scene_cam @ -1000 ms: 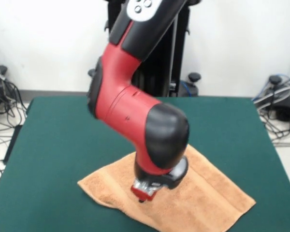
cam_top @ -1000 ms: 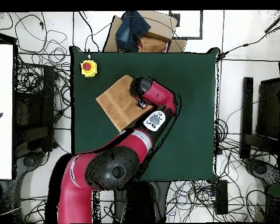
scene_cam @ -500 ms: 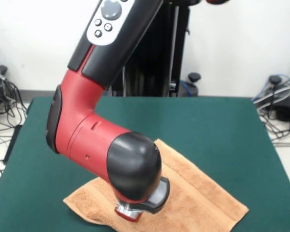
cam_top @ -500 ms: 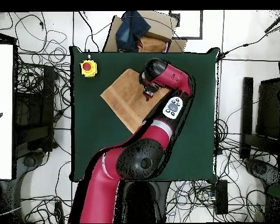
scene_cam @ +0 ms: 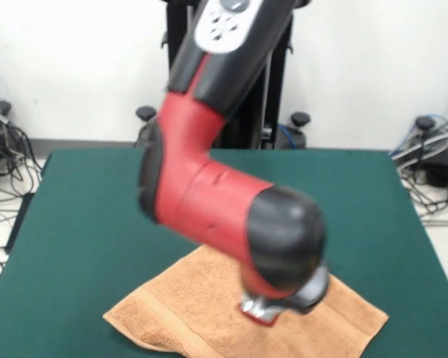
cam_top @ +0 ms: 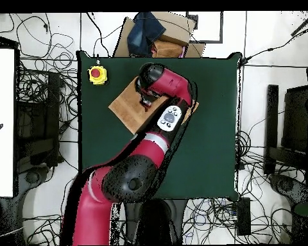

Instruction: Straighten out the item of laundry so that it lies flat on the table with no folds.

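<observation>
I am looking across the desk from the front camera, and nearest to me the small peach-orange terry-cloth towel (scene_cam: 187,317) is lying spread on the dark green felt-topped table (scene_cam: 82,224), close to that near edge and turned at an angle to it, so one corner is pointing toward the desk's middle. A woven band stripe is showing along the towel's short end, just inside the hem, and that end is sitting slightly rumpled rather than fully flat. I am seeing the gripper (scene_cam: 263,312) pressing down at the towel's surface, toward the cloth's right part in this view; only its red and silver base is showing under the black wrist, so I cannot tell how the claw is set, spread or pinched.

The red and black arm (scene_cam: 209,194) is rising from there and leaning back over the middle of the desk, its grey button panel facing the camera near the top.

From overhead, I am finding the towel (cam_top: 126,107) in the half of the table (cam_top: 214,128) away from the robot's base, with the arm (cam_top: 163,83) crossing over it. A yellow box with a red button (cam_top: 97,74) is sitting at a corner of the desk on that same side, near the towel but apart from it.
</observation>
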Robot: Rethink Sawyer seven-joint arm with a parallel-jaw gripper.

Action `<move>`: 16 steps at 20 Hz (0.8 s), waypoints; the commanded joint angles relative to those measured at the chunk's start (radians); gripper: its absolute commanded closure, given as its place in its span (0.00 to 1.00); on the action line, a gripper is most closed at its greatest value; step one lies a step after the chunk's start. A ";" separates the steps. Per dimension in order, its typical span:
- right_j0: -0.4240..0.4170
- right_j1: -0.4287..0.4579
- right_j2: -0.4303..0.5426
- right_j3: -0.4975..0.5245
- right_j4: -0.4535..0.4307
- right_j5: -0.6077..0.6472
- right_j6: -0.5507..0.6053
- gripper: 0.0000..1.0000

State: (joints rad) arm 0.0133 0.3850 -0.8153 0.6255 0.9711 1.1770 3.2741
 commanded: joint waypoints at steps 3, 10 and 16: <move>0.132 -0.295 0.192 0.472 -0.054 -0.071 -0.057 0.00; 0.127 -0.432 0.243 0.707 -0.122 -0.138 -0.291 0.00; 0.119 -0.605 0.281 1.031 -0.233 -0.376 -0.508 0.00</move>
State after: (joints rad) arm 0.1623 -0.0529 -0.7115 1.2241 0.8671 1.0342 3.1932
